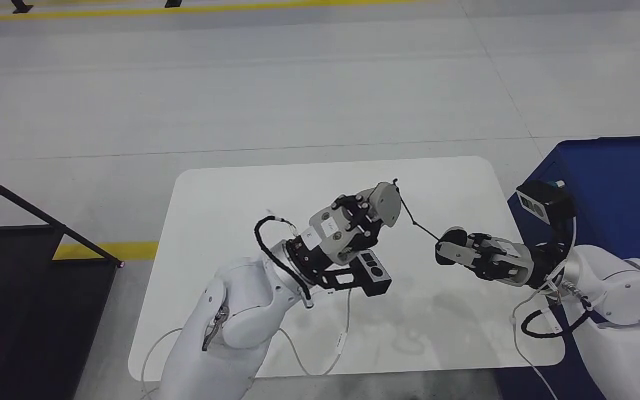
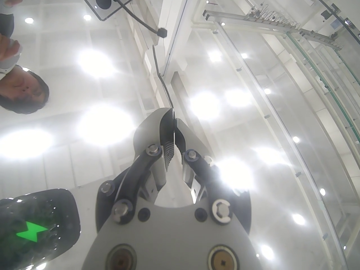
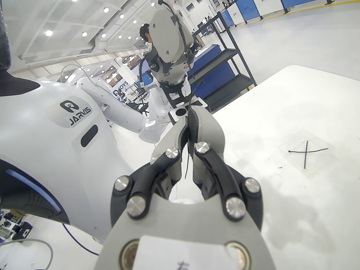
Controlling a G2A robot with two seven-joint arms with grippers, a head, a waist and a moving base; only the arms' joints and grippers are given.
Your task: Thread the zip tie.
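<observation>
Right now, in the top view, I am seeing the zip tie [image 1: 420, 227] held in the air above the table [image 1: 250, 220], running between the left gripper [image 1: 390, 198] and the right gripper [image 1: 445, 247], which are sitting near each other. In the left wrist view, the left gripper [image 2: 172, 113] is pinching the strap with its jaws closed on it. The strap is rising out of the tips toward a small square head [image 2: 162, 32], and I cannot tell whether the two are joined there. In the right wrist view, the right gripper [image 3: 191, 110] is clamping the strap with the head, with its jaws closed on it and a thin end trailing back between the fingers. I am judging that the tail is not yet through the head. I am worrying that pulling the arms apart could drag the thin strap out of one pinch. A twist could also turn the slot away from the tail, or the fingers could bump at this spacing.
</observation>
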